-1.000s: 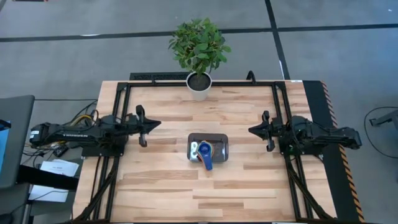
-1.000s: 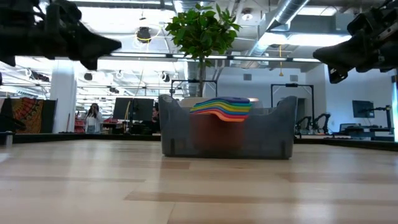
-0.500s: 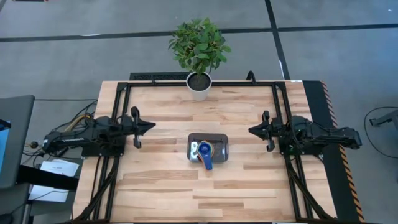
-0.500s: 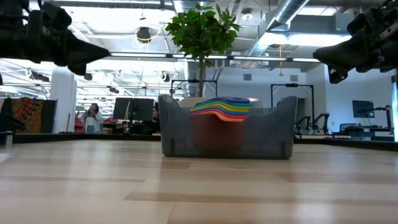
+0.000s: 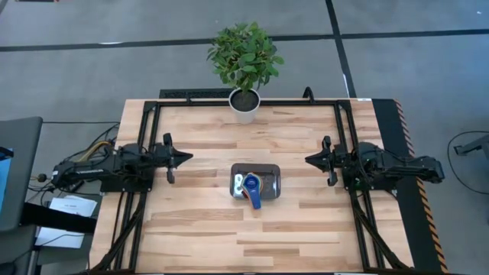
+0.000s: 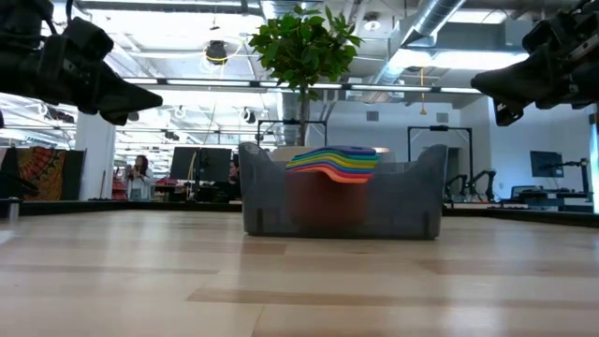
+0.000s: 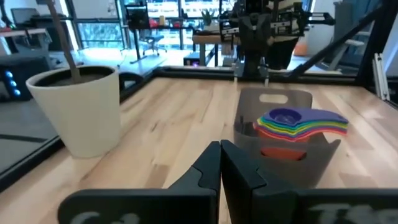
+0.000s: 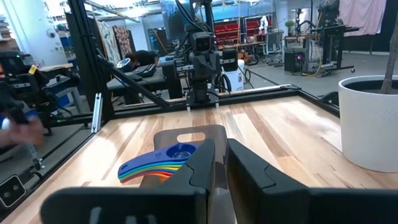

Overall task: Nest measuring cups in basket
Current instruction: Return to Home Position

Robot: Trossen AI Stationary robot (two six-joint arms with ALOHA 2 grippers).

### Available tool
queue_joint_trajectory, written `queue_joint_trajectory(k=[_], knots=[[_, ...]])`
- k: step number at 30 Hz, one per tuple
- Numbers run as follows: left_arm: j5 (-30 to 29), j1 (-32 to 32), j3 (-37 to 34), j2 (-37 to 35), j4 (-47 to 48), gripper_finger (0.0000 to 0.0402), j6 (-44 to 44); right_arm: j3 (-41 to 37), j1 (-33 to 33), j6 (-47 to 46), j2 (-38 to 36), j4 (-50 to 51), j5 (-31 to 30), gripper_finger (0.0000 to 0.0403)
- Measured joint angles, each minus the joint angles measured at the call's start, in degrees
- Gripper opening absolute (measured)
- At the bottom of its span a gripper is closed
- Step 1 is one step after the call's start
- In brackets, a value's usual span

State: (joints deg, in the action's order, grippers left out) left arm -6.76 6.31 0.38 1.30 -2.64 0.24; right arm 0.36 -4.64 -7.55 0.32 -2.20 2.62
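A: Big stuff first. The table [image 5: 191,221] fills the lower frame, and the basket [image 5: 272,171] sits dead centre with its long side running left-right. Arms?

B: At mid-left is the left gripper [image 5: 186,156], at mid-right the right gripper [image 5: 310,160]. Both point inward at the basket and are well apart from it. The right looks slightly nearer.

A: Fingers?

B: The left pair is pressed together, the right pair is slightly open, and both hold nothing, going by the wrist views.

A: Cups?

B: The measuring cups [image 5: 251,186] are nested inside the basket, handles trailing toward lower right. The dark blue handle seems to pass the lower rim.

A: View differences?

B: The high view shows mostly the dark blue top cup. The low view shows the rainbow of handles above the basket wall. I'd judge the cups are still there to grasp, and the arms barely move.
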Motion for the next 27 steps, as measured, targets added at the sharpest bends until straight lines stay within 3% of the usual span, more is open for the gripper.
queue_joint_trajectory(k=[8, 27], knots=[[-0.09, 0.0, 0.0, 0.24, -0.21, 0.0, 5.22, -0.01, 0.0, -0.02, 0.0, 0.01, -0.03, 0.0066], [-0.09, 0.0, 0.0, 0.24, -0.22, 0.0, 1.5, -0.04, 0.0, -0.02, 0.0, 0.03, -0.07, 0.0066]])
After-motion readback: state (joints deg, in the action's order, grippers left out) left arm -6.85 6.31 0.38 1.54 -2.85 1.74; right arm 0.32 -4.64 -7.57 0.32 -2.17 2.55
